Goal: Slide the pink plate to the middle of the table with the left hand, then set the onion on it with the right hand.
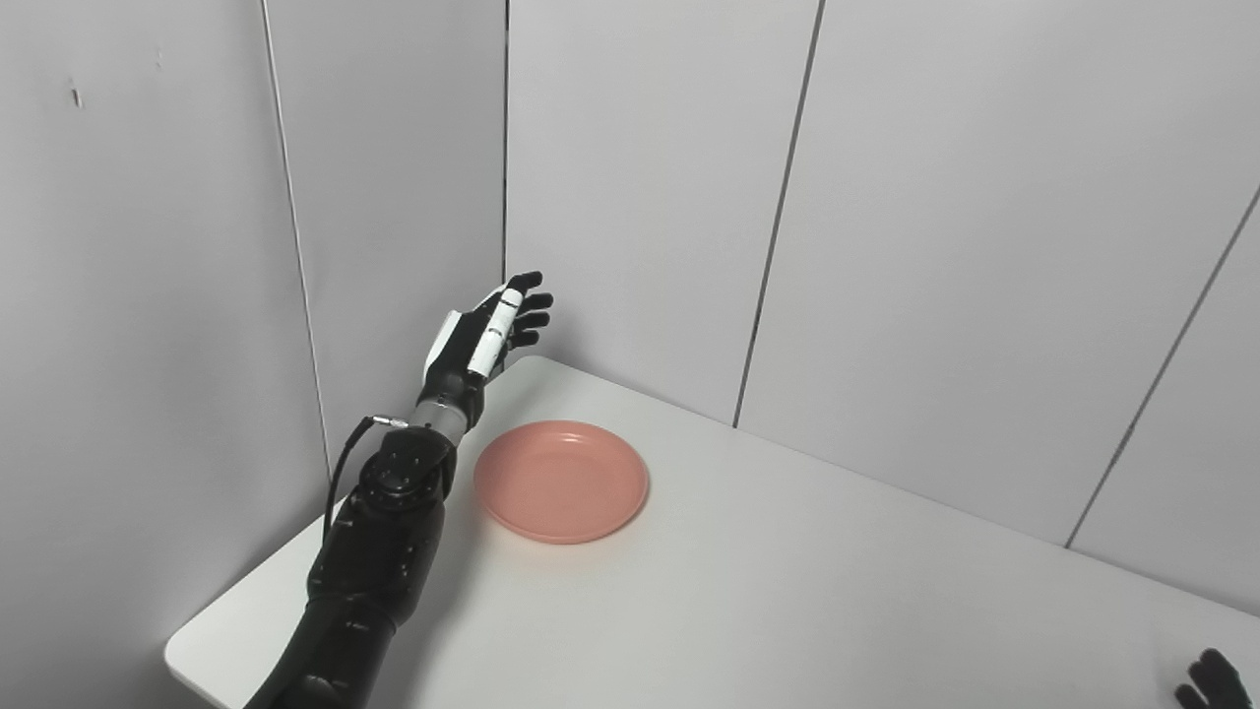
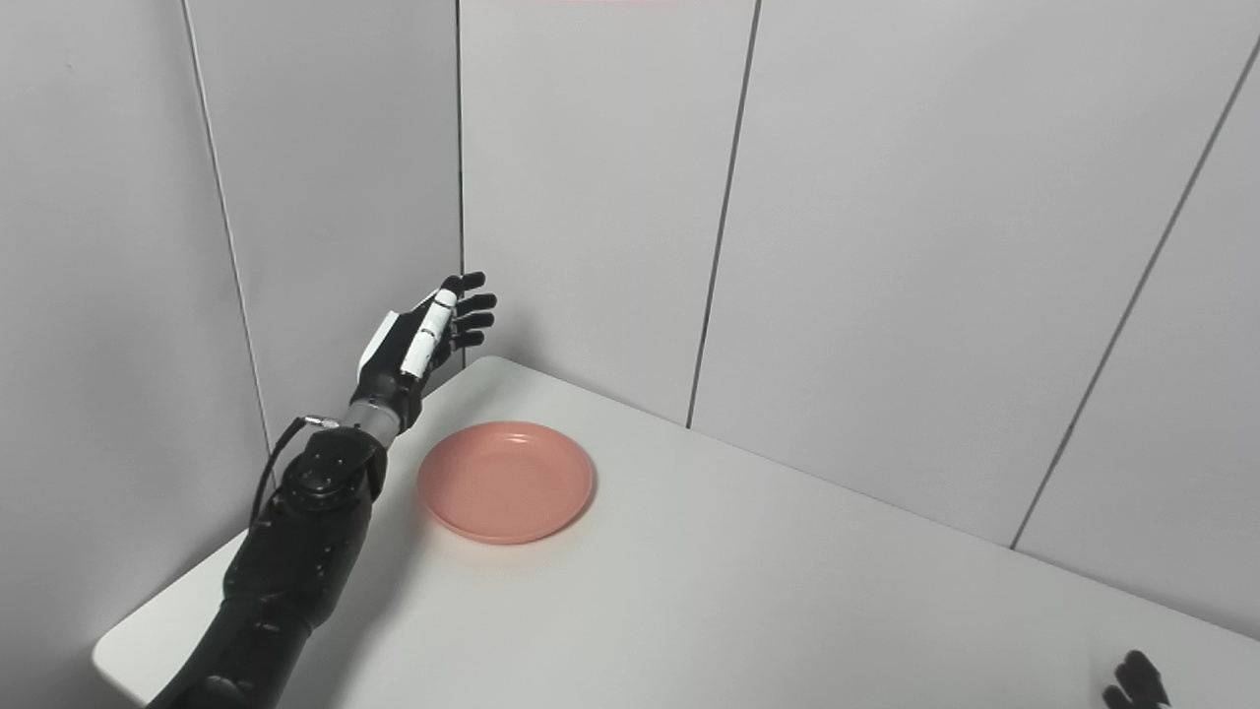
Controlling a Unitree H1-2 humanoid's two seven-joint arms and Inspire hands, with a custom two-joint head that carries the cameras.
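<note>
We see the pink plate (image 1: pixel 561 481) lying flat near the table's (image 1: pixel 787 591) far left corner. Left hand (image 1: pixel 487 335) hovers above and behind the plate, fingers spread, holding nothing. Right hand (image 2: pixel 1137 682) barely visible; we cannot tell its state.

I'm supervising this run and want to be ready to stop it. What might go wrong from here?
The left hand is raised, open, beyond the pink plate near the wall corner; it may brush the wall or miss the rim. No onion is in view, and only the right hand's fingertips show.
</note>
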